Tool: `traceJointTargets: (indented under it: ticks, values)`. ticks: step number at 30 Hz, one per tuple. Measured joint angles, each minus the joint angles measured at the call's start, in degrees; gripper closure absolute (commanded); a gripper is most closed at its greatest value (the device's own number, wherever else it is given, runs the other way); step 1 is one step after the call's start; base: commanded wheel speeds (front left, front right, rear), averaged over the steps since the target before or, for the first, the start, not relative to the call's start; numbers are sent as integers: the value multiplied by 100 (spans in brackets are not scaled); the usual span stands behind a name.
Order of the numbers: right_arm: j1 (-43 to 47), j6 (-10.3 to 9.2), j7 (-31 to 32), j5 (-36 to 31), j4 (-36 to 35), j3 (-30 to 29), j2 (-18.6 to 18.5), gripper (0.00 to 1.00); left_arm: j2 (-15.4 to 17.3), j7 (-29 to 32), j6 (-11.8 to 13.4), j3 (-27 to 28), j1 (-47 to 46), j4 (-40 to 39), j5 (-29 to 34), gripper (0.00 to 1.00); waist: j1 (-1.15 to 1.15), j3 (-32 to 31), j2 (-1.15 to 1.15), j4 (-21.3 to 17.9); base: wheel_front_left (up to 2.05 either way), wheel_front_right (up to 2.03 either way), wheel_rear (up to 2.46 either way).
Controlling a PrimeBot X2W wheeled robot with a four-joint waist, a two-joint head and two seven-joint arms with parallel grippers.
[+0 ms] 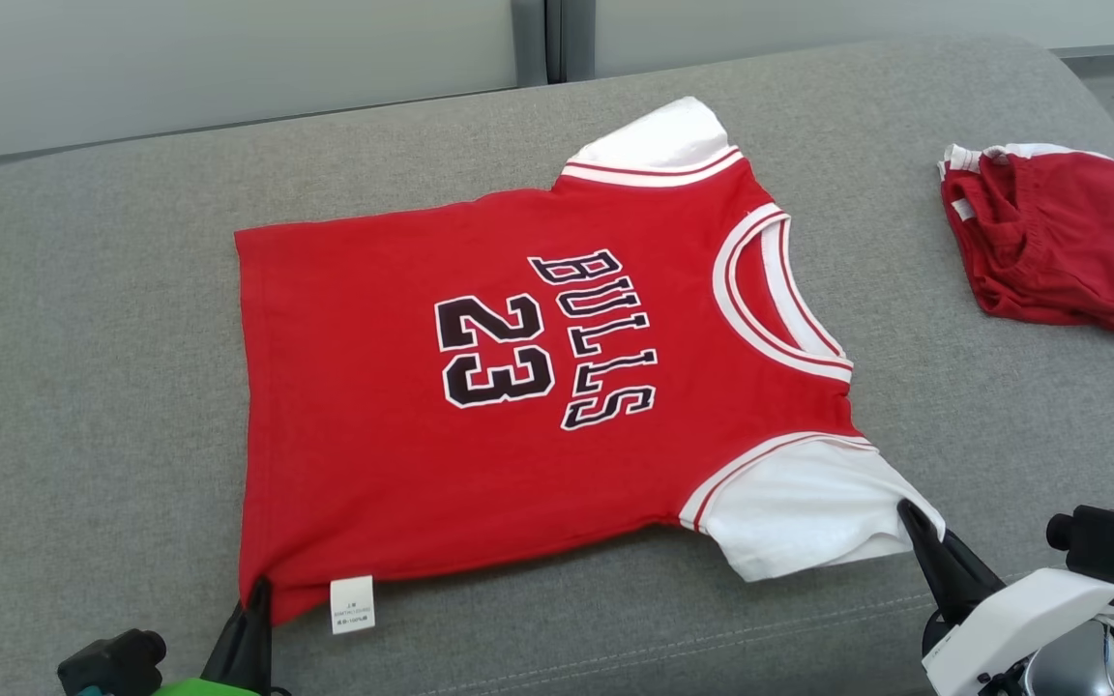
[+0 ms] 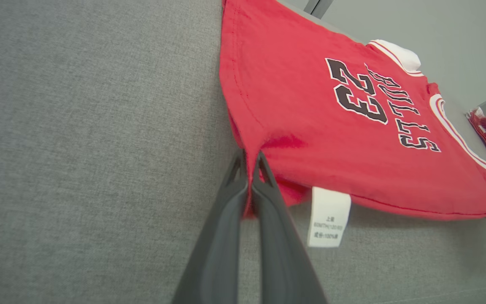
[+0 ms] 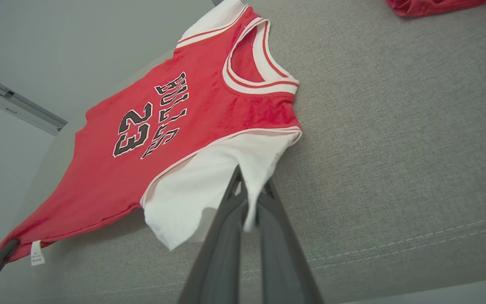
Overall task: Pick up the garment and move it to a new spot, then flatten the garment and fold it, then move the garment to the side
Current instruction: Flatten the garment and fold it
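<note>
While the red jersey (image 1: pixel 480 387) lies spread face up across the grey sofa cushion (image 1: pixel 83 338), both arms have hold of its near edge. The shirt's hem points to the robot's left and its white-trimmed collar to the right, with "BULLS 23" printed across the chest. The left gripper (image 2: pixel 249 160) has its two dark fingers pressed together on the near hem corner, red cloth pinched between them, just beside a white care label (image 1: pixel 352 604) that hangs from the side seam. The right gripper (image 3: pixel 249 185) is likewise closed, clamping the edge of the near white sleeve (image 1: pixel 799 512). From where I stand, the near side of the shirt sits a little raised off the cushion, with shadow under it. A crumpled pair of red shorts (image 1: pixel 1060 242) rests well apart, off to the far right of the cushion.
</note>
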Motion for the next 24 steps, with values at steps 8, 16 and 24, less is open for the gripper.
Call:
traceJointTargets:
  ticks: [8, 16, 24]
  values:
    - [-172, 0, 49, 18, 305, 33, -14, 100, 13, 283, 51, -80, -92, 56, -25, 100, 0, -15, 0, 19, 0, 0, 0]
    - [-472, -1, 229, 81, 706, 185, -125, 100, 65, 657, 140, -101, -246, -36, -143, 100, 0, 23, 0, 67, 0, 0, 0]
    - [-1258, -1, 669, -47, 1026, 230, -447, 100, 200, 1443, 431, -80, -766, -185, -359, 100, 0, 170, 0, 103, 0, 0, 0]
